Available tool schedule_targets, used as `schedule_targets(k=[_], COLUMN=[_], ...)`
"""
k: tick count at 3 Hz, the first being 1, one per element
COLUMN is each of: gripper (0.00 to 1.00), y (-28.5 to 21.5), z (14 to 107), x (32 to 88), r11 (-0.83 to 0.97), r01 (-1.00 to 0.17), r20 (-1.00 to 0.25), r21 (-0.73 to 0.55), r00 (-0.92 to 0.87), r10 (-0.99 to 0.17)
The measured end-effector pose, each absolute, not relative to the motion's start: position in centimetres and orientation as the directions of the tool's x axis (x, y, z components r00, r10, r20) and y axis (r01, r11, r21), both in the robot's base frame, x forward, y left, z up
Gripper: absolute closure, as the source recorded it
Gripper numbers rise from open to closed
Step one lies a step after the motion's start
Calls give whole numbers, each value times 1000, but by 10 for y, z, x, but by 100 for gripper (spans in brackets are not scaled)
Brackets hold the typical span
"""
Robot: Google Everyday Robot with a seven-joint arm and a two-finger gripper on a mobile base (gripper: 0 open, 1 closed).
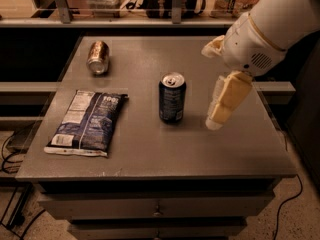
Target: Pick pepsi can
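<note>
snack bag [87,123]: we see it lying flat at the front left of the table [150,156], blue and white.
gold can [98,57]: on its side at the back left, apart from the bag.
pepsi can [172,98]: upright near the table's middle, silver top up (nothing touches it).
gripper [210,88]: we see it right of the pepsi can, near but not touching, over the table; its pale fingers [225,100] are spread, holding nothing.
</note>
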State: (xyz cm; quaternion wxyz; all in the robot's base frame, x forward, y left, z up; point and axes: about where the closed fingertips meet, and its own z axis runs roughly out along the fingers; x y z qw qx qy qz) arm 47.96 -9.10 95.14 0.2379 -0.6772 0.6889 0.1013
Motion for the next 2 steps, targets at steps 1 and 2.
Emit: schedule_targets(k=[1, 2], gripper=[0, 0], y=[-65, -46], z=[942, 929], x=[484, 497], r11=[52, 60], r01=[-983, -985], r20=[-505, -535], r21=[-174, -163], r00=[44, 37], r10=[-862, -844])
